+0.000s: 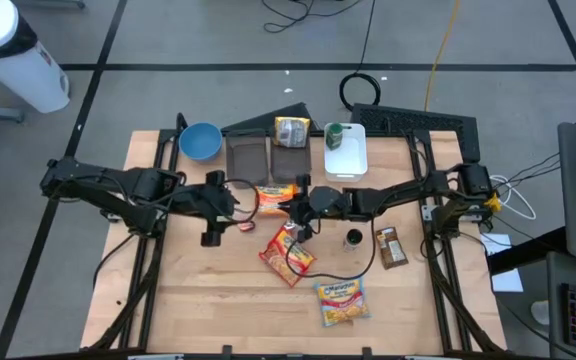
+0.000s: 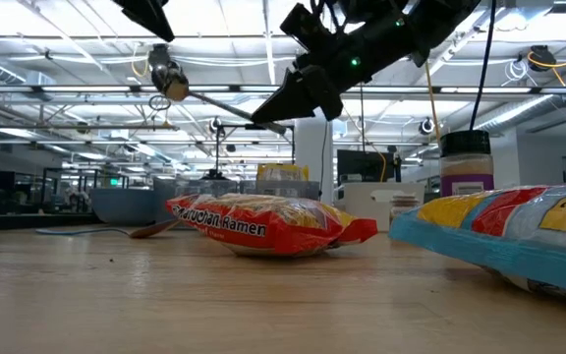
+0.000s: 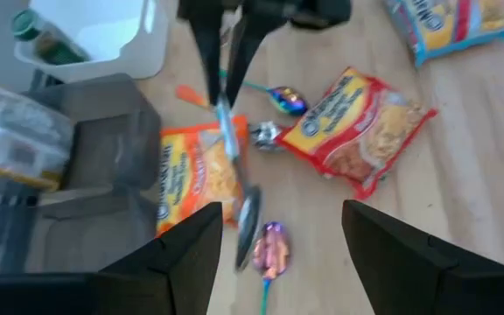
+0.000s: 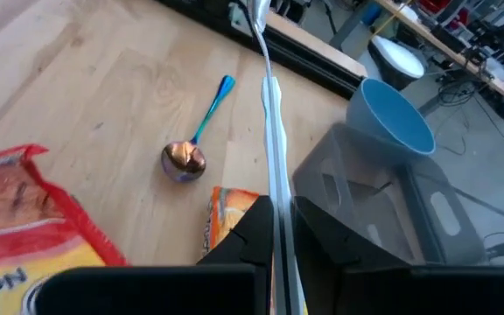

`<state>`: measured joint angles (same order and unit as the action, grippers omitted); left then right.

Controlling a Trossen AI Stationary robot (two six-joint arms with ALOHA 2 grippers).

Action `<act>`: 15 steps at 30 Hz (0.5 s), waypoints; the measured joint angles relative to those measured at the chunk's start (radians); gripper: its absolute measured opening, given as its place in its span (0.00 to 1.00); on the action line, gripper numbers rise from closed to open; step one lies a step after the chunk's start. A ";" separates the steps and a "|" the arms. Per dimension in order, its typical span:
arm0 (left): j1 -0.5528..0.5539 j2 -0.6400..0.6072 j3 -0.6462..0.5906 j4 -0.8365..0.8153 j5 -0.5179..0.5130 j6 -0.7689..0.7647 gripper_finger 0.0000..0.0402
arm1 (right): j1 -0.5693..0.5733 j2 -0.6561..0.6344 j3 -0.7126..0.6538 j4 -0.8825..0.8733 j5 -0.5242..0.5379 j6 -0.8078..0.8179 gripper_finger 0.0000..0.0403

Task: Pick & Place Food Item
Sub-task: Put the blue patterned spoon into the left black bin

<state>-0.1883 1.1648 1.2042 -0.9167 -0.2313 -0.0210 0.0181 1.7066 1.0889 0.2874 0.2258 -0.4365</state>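
Currently right gripper (image 1: pixel 298 208) is clamped on a silver utensil (image 4: pixel 272 114) whose bowl points to 9 o'clock, toward the open left gripper (image 1: pixel 230 205).

We see a pale wooden table (image 1: pixel 188 300) carrying a red and yellow ramen packet (image 1: pixel 287 254), an orange and yellow packet (image 1: pixel 276 198) beside it, and a blue-edged yellow packet (image 1: pixel 342 301) nearer the front. A light blue bowl (image 1: pixel 200 140), a white tray (image 1: pixel 348 155) holding a green-lidded jar (image 1: pixel 334 134), and two dark grey containers (image 1: pixel 249 158) stand along the back. We also find an iridescent spoon (image 4: pixel 195 140) with a blue handle and coppery-purple bowl, a plain silver utensil (image 4: pixel 274 149), and a brown wrapped bar (image 1: pixel 391 247).
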 joint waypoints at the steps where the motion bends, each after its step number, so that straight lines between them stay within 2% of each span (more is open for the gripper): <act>1: 0.000 -0.010 -0.004 -0.016 -0.011 -0.003 0.61 | 0.001 -0.002 0.000 0.004 0.012 -0.004 0.04; 5: 0.005 -0.047 -0.040 -0.027 -0.050 -0.024 0.61 | 0.000 -0.020 0.000 -0.067 0.088 -0.027 0.04; 10: 0.009 -0.133 -0.118 0.012 -0.087 -0.056 0.61 | -0.024 -0.027 0.001 -0.099 0.092 -0.031 0.04; 15: 0.010 -0.246 -0.277 0.204 -0.090 -0.063 0.61 | -0.061 -0.034 0.000 -0.068 0.079 -0.031 0.04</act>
<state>-0.1787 0.9189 0.9276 -0.7125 -0.3210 -0.0842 -0.0426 1.6730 1.0893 0.2191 0.3046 -0.4671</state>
